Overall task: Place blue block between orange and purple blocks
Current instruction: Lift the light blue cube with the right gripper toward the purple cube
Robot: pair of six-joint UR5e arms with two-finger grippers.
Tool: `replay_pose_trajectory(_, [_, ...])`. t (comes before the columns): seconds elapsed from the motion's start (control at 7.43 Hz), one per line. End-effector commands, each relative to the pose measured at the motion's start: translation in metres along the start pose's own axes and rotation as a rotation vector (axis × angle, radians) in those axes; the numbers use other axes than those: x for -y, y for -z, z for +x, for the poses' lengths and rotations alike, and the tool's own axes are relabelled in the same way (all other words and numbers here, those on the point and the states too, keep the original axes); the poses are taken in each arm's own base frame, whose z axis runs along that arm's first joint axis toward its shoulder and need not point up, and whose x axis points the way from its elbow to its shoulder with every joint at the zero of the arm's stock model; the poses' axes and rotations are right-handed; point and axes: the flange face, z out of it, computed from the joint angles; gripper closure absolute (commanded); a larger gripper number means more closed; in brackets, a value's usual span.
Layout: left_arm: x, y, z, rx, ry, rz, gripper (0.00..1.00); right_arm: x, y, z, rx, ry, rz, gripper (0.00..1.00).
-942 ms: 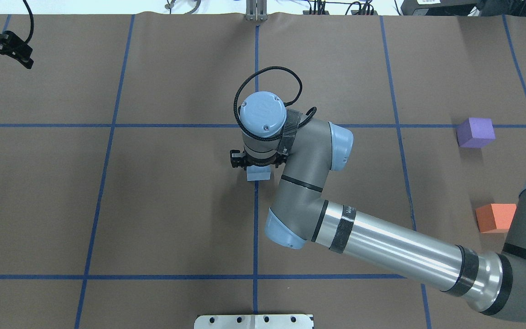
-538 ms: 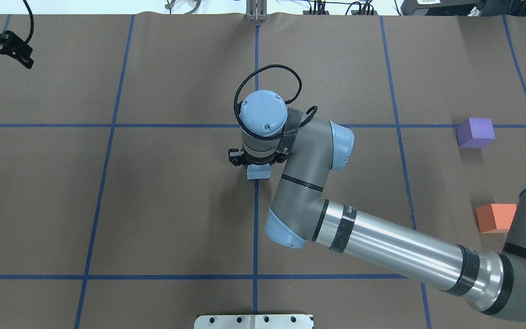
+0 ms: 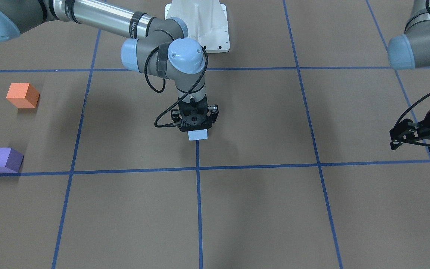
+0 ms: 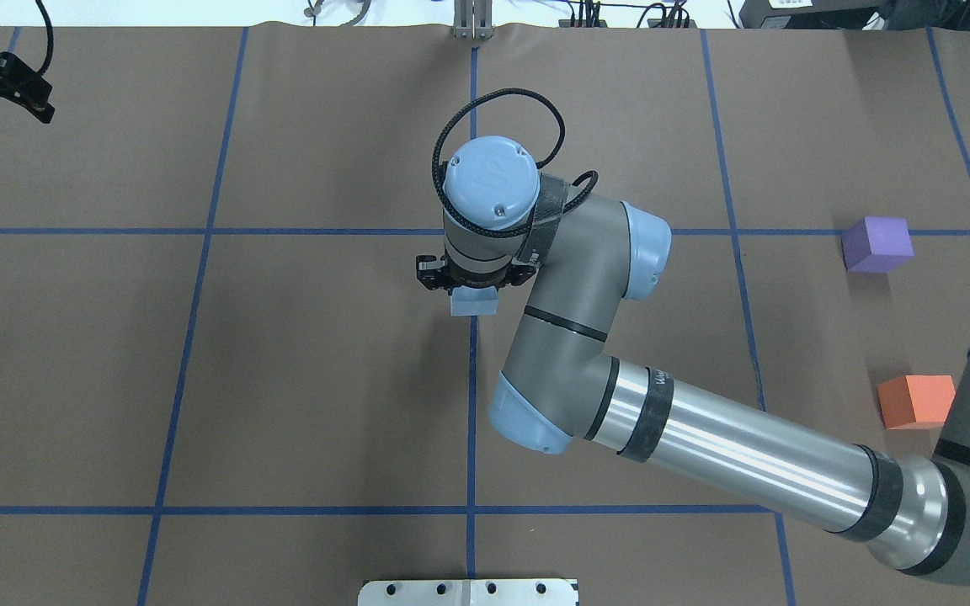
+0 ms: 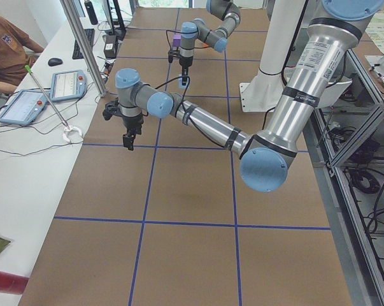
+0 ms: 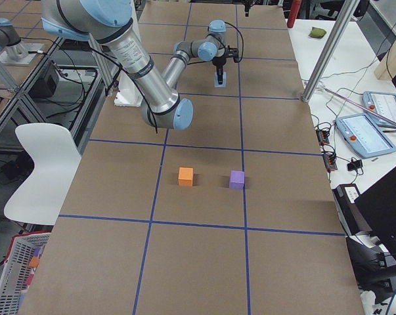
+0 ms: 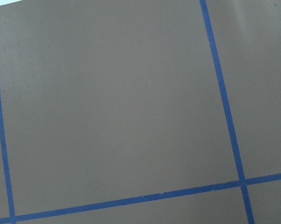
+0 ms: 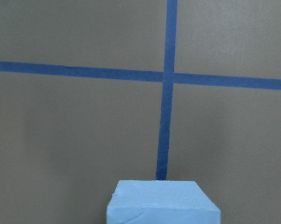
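The light blue block (image 4: 473, 303) hangs in my right gripper (image 4: 472, 295), which is shut on it above the table's centre line. It also shows in the front view (image 3: 198, 135), under the gripper (image 3: 197, 130), and at the bottom of the right wrist view (image 8: 162, 203). The purple block (image 4: 876, 244) and the orange block (image 4: 914, 401) sit apart at the far right with a gap between them. They also show in the right-side view, orange (image 6: 185, 176) and purple (image 6: 236, 179). My left gripper (image 4: 9, 84) is open and empty at the far left.
The table is covered in brown paper (image 4: 300, 379) with a blue tape grid. A white base plate (image 4: 468, 592) sits at the near edge. The right arm's forearm (image 4: 746, 467) stretches over the right half. The left wrist view shows only paper and tape.
My right gripper has risen with the blue block. My left gripper has drifted a little toward the far left corner.
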Motion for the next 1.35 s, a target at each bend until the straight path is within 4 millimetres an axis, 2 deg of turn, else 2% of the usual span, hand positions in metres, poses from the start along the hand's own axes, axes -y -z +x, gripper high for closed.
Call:
replay_pose_trajectory(0.0, [-0.029,0.011,-0.087,0.041,-0.096,0.002,0.00,-0.011,0.075,0.056,0.002,-0.017,0.035,1.00])
replay_pose_trajectory(0.13, [-0.041,0.021,-0.143,0.062,-0.102,0.000,0.00,-0.008,0.072,0.095,-0.022,-0.028,0.042,1.00])
replay_pose_trajectory(0.27, [-0.075,0.025,-0.198,0.047,-0.049,-0.011,0.00,0.007,0.072,0.133,-0.044,0.014,0.039,1.00])
replay_pose_trajectory(0.4, [-0.099,0.008,-0.211,0.001,-0.035,-0.036,0.00,0.022,0.081,0.176,-0.060,0.038,0.036,1.00])
replay_pose_trajectory(0.54, [-0.119,0.000,-0.220,-0.002,-0.013,-0.055,0.00,0.046,0.094,0.221,-0.061,0.049,0.020,1.00])
replay_pose_trajectory(0.67, [-0.124,-0.009,-0.225,0.009,-0.021,-0.048,0.00,0.063,0.100,0.279,-0.084,0.084,0.003,1.00])
replay_pose_trajectory(0.81, [-0.144,-0.014,-0.230,0.001,-0.020,-0.048,0.00,0.072,0.103,0.331,-0.115,0.133,-0.012,1.00])
replay_pose_trajectory(0.94, [-0.161,-0.023,-0.235,0.005,-0.008,-0.066,0.00,0.076,0.103,0.375,-0.140,0.156,-0.032,1.00])
replay_pose_trajectory(1.08, [-0.164,-0.023,-0.236,0.000,0.002,-0.069,0.00,0.085,0.098,0.403,-0.136,0.134,-0.065,1.00])
replay_pose_trajectory(1.21, [-0.165,-0.019,-0.233,0.002,-0.003,-0.062,0.00,0.084,0.085,0.441,-0.135,0.154,-0.087,1.00])
